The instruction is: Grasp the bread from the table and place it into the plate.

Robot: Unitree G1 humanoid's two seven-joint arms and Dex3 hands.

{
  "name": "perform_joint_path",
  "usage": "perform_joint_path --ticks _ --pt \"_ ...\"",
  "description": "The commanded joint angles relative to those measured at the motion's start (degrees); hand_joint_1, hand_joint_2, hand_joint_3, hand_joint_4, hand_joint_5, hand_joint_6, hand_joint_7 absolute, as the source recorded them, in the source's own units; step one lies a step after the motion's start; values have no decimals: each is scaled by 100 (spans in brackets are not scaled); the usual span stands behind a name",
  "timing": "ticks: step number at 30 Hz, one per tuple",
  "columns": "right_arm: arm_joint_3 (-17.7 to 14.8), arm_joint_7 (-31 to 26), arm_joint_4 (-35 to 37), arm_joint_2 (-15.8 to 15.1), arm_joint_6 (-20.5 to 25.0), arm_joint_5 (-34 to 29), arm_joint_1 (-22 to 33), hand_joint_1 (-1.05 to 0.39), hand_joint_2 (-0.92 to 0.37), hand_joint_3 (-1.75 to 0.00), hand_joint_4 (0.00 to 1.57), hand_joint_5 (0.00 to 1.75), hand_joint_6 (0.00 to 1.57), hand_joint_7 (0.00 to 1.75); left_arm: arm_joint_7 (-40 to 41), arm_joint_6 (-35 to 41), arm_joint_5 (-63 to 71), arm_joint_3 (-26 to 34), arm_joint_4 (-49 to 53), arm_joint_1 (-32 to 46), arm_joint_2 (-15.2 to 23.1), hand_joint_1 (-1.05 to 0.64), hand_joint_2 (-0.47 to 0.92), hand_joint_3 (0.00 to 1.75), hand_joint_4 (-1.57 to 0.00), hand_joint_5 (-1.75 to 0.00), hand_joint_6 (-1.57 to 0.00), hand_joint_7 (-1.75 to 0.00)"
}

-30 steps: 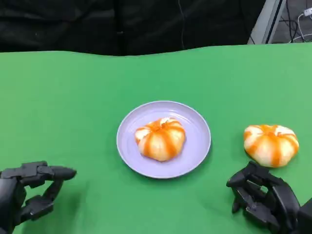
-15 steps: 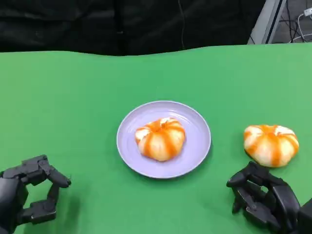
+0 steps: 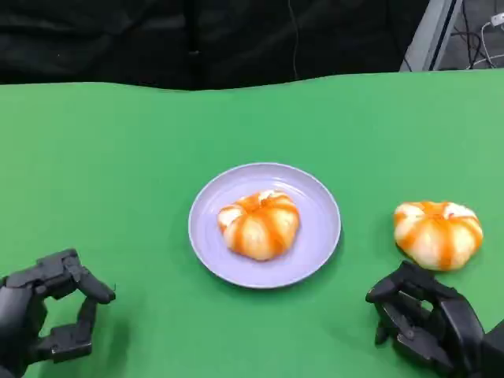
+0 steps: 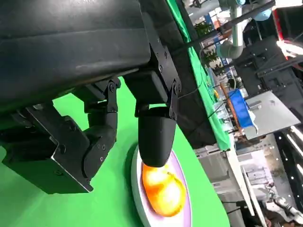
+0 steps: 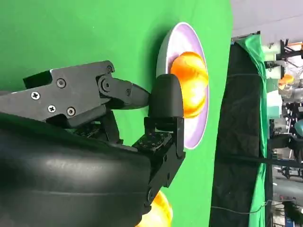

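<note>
Orange-striped and round, the loose bun (image 3: 438, 233) sits on the green tablecloth (image 3: 118, 157) just beyond the right hand's fingertips (image 3: 386, 290), close but not touching. It has no real long axis, so approach angle looks unimportant. The right hand (image 3: 425, 319) holds nothing, fingers curled shut. The left hand (image 3: 47, 315) is empty too, fingers bent, and well apart from that bun. The lilac plate (image 3: 315, 252), already carrying another bun (image 3: 259, 224), lies between the hands, so the right hand is better placed to grasp.
</note>
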Motion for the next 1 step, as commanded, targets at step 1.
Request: perform_joint_path --ticks 1 --pt "-59 -12 0 -121 26 48 88 -30 -92 -53 73 175 66 143 22 -24 -22 12 -76 39 81 15 48 130 -90 -162 -93 -136"
